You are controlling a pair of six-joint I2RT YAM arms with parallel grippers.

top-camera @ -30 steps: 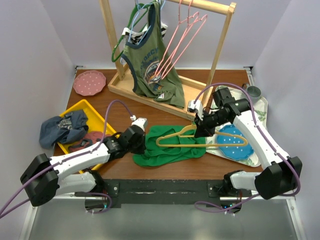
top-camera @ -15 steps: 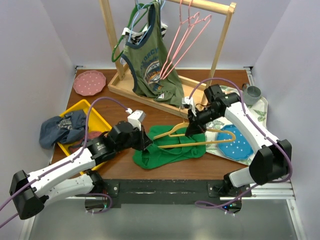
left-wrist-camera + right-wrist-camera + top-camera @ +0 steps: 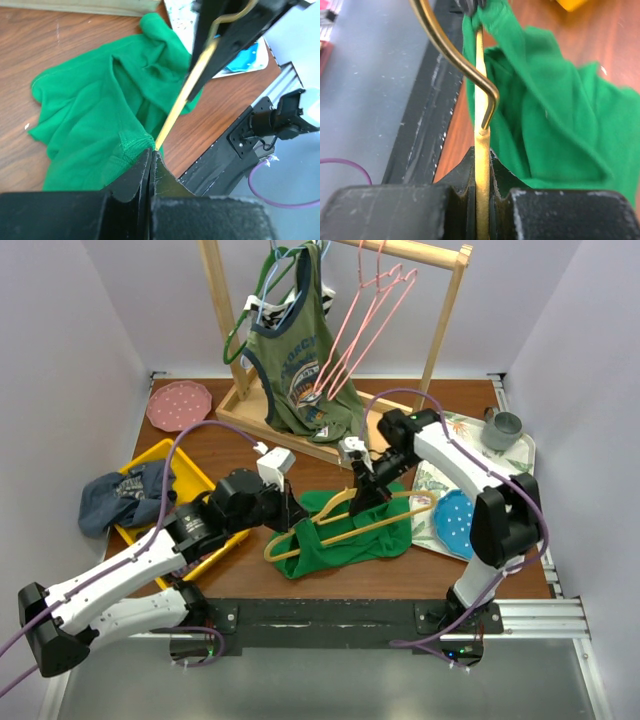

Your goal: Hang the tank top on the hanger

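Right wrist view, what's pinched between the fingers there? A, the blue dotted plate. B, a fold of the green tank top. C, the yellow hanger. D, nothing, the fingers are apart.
C: the right gripper is shut on the hanger, gripping its yellow bar right by the bend of the hook, while the tank top lies beyond the fingers, not between them.

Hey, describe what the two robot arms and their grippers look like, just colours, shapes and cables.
Both the left arm and right arm have white tubular links joined by chunky black round joints. A purple cable loops loosely along each. Each wrist carries a small white camera block. The left gripper and right gripper are matte black, with two fingers tapering to narrow tips.
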